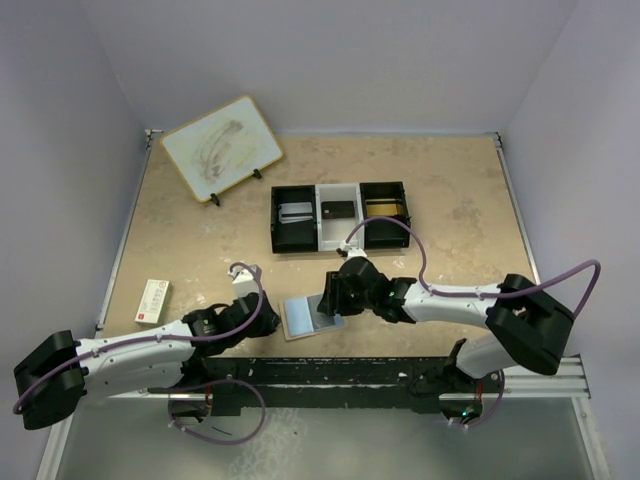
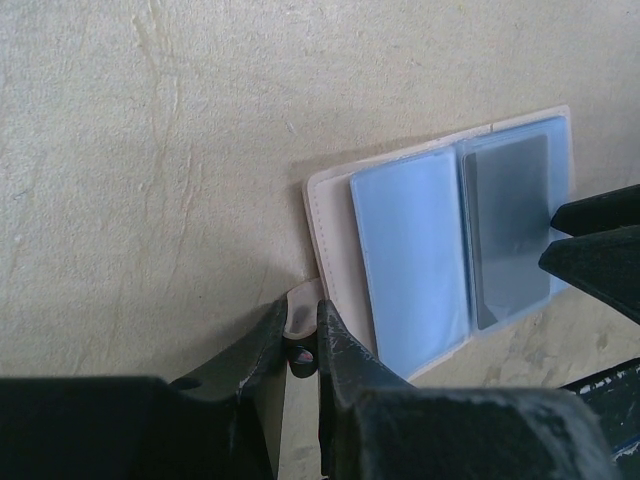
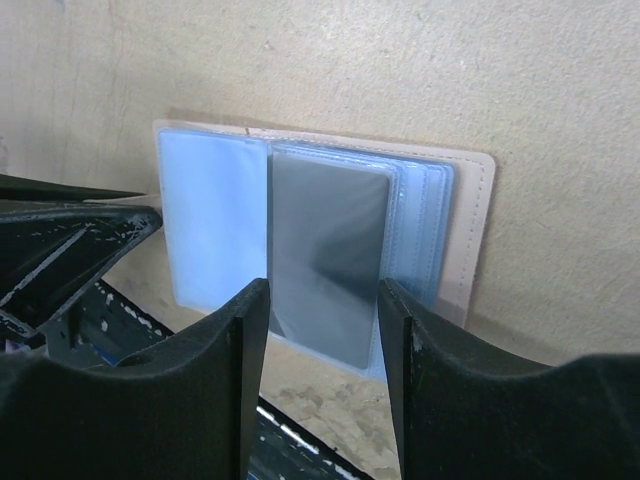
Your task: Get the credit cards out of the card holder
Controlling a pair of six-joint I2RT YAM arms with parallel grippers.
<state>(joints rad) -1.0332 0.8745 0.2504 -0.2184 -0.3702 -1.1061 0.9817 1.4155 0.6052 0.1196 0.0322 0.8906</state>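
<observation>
The card holder (image 1: 300, 316) lies open on the table near the arm bases, pale-blue sleeves up, tan edge (image 3: 472, 225) around them. A grey credit card (image 3: 330, 250) sits in its right sleeve and also shows in the left wrist view (image 2: 510, 230). My left gripper (image 2: 300, 312) is shut on the holder's tan tab at its left edge. My right gripper (image 3: 322, 335) is open, low over the near end of the grey card, one finger to each side. In the top view the left gripper (image 1: 266, 312) and right gripper (image 1: 328, 303) flank the holder.
A black-and-white three-compartment tray (image 1: 340, 240) stands behind the holder, with a silvery card (image 1: 295, 212) in its left part and a dark card (image 1: 338, 209) in the middle part. A whiteboard (image 1: 222, 148) stands back left. A red-and-white box (image 1: 153, 300) lies at the left.
</observation>
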